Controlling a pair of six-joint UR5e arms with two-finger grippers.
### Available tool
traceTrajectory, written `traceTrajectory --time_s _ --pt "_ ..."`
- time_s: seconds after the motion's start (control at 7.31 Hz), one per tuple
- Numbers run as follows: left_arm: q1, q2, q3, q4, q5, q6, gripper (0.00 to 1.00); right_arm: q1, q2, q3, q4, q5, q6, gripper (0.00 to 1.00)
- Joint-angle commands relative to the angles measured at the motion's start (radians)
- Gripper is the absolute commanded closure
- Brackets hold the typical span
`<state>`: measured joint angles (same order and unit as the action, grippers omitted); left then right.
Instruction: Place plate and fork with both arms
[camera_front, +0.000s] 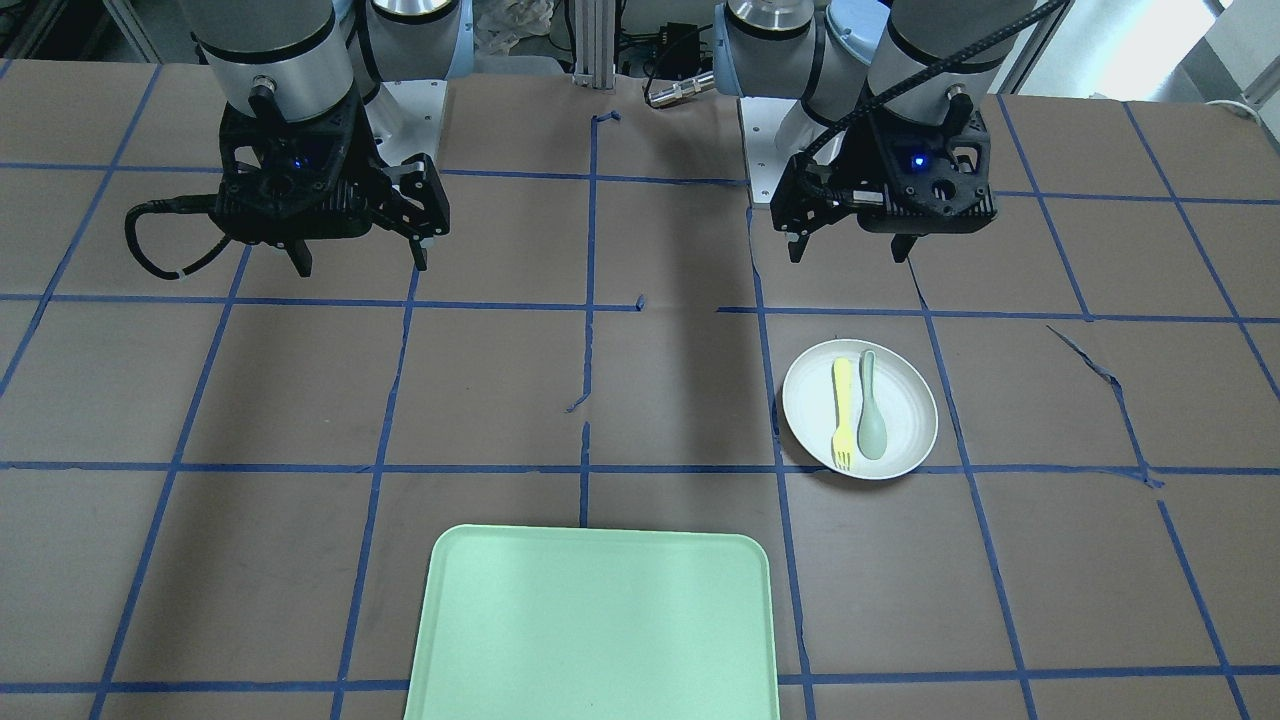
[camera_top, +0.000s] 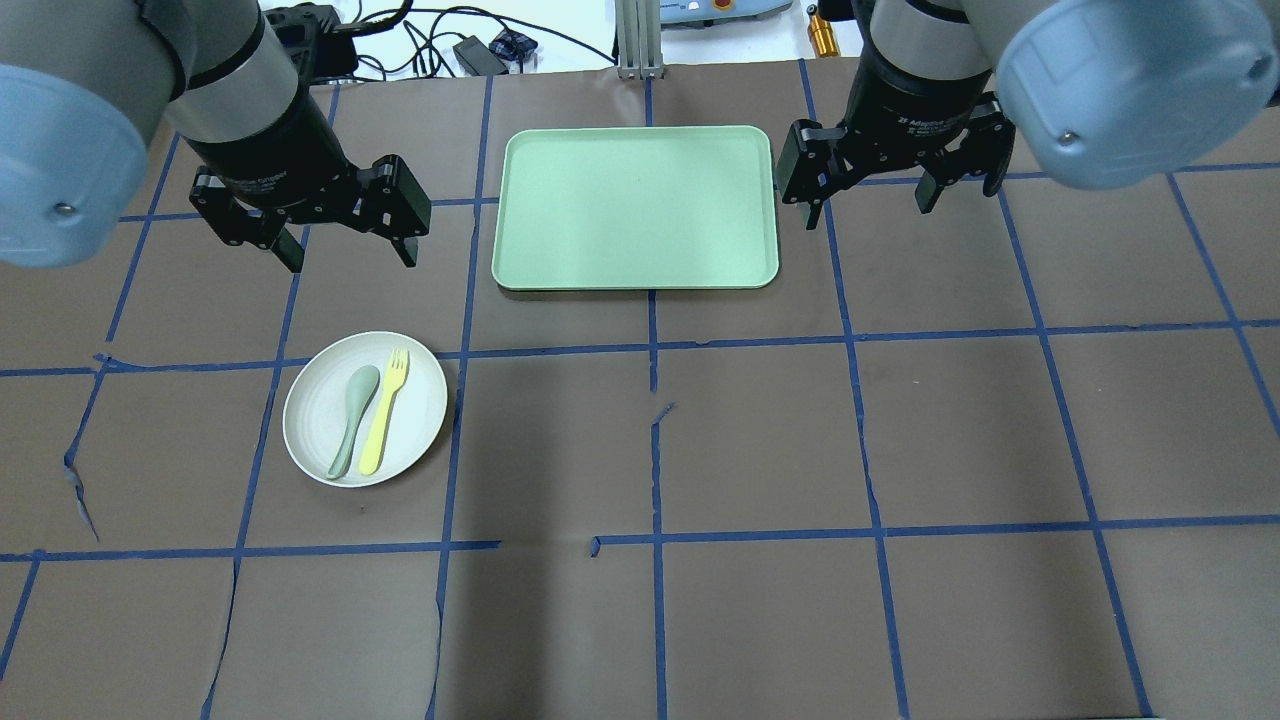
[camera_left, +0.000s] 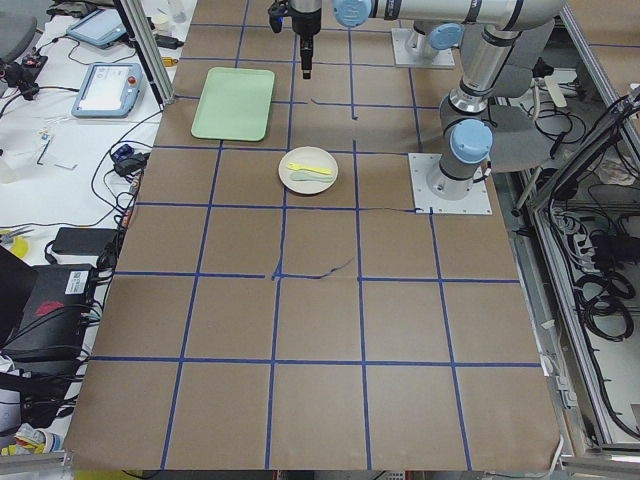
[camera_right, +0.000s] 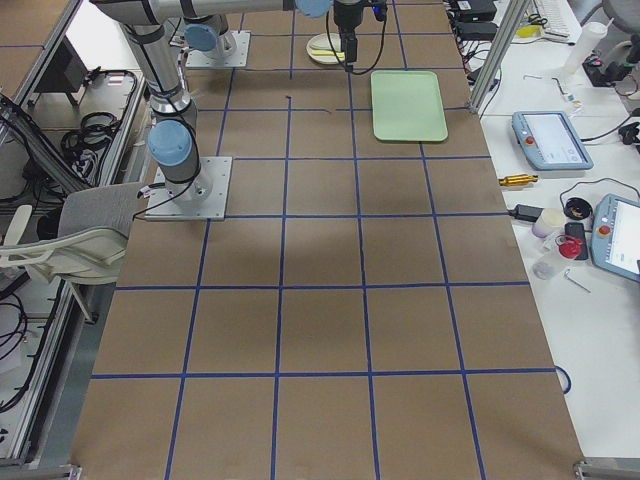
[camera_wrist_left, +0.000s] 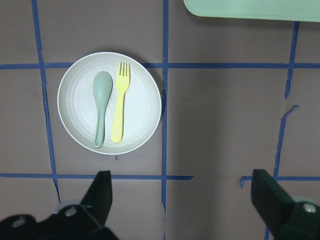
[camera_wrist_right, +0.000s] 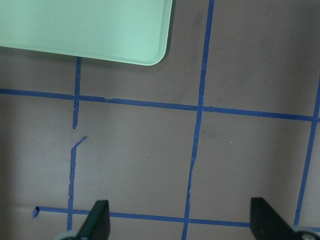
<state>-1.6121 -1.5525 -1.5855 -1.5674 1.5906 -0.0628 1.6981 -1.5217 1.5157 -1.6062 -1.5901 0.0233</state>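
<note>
Nearest, the left gripper (camera_top: 352, 260) hangs wide open and empty, with the plate (camera_top: 310, 420) on the table near it, well below its fingertips, carrying the fork (camera_top: 385, 412) beside a grey-green spoon (camera_top: 352, 420). Gripping the plate's bare rim, clear of both utensils, looks the safest start. Farther off, the right gripper (camera_top: 866, 212) hovers equally wide and empty just beside the green tray (camera_top: 635, 205).

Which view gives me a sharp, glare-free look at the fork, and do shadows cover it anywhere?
Left wrist view: the fork on the plate is sharp and evenly lit, no glare. Overhead: equally clear, only soft shadow at the plate's edge. Front-facing: a broad shadow band runs beside the plate, not over it. Side views: fork too small for detail.
</note>
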Motion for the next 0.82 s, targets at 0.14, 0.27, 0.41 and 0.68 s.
traceTrajectory --time_s 0.14,0.27,0.41,0.68 --pt "0.0 0.008 -0.004 0.0 -0.004 -0.002 0.0 0.0 0.0 0.0 0.0 -0.002 0.001 0.0" --pt "0.0 0.006 -0.004 0.001 -0.006 -0.002 0.0 0.0 0.0 -0.003 0.0 -0.005 0.001 0.0" --pt "0.0 0.006 -0.004 0.0 -0.006 -0.002 0.0 0.0 0.0 -0.008 0.005 -0.01 0.001 0.0" --pt "0.0 0.002 0.001 0.012 -0.011 0.004 0.0 0.0 0.0 -0.006 0.003 -0.001 0.001 0.0"
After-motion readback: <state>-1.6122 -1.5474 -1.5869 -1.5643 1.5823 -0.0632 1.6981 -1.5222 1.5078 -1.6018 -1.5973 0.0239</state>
